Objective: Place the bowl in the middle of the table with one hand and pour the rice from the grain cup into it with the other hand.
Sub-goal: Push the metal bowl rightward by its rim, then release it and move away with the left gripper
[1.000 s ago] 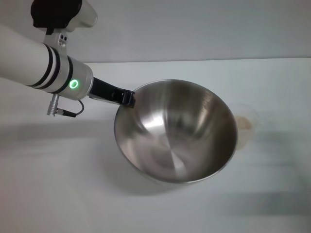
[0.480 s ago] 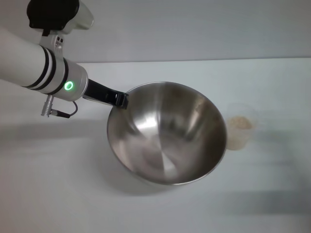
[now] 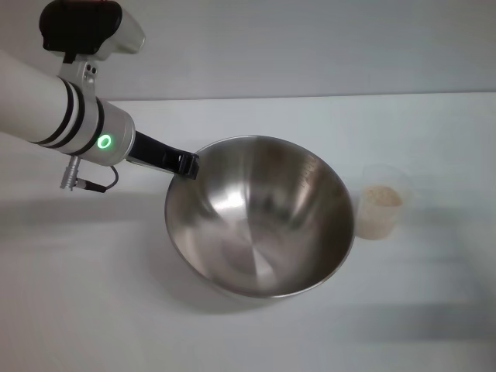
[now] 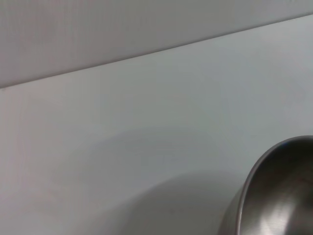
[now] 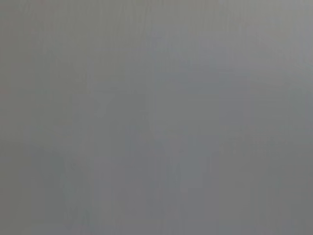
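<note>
The bowl (image 3: 260, 217), a large shiny steel one, is tilted above the white table (image 3: 93, 310) near its middle. My left gripper (image 3: 184, 163) is shut on the bowl's far-left rim, its black fingers clamped over the edge. A slice of the bowl's rim (image 4: 274, 191) shows in the left wrist view. The grain cup (image 3: 381, 203), small and clear, stands just right of the bowl with pale rice (image 3: 382, 197) inside. My right gripper is out of view; its wrist view is a blank grey field.
The table's far edge (image 3: 310, 97) meets a plain grey wall. White tabletop (image 4: 146, 122) spreads to the left and front of the bowl.
My left arm has carried the bowl leftward and slightly toward me. The grain cup, half hidden behind the rim before, now stands in full view beside it.
</note>
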Robot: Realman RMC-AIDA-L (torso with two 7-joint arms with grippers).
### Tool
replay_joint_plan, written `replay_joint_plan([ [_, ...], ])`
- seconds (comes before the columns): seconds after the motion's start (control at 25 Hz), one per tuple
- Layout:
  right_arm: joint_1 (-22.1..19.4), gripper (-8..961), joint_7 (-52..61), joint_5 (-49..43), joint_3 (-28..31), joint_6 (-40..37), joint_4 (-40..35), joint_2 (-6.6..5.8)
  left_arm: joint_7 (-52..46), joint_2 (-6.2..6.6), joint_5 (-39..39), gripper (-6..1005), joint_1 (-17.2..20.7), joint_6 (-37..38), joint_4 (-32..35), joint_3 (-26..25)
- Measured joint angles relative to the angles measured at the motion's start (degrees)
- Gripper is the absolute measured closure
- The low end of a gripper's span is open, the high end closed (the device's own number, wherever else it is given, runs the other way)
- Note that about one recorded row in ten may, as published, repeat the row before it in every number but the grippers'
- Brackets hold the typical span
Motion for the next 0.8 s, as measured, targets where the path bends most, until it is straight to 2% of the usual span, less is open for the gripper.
replay_joint_plan([
  [0.6, 0.0, 378, 0.0, 0.0, -0.2, 0.0, 0.0, 0.0, 0.2, 0.05, 0.0, 876, -0.5, 1.4, 2.1, -0.2],
  [0.8, 0.0, 378, 0.0, 0.0, -0.2, 0.0, 0.0, 0.0, 0.8, 0.08, 0.0, 871, -1.4, 1.5, 4.0, -1.7],
])
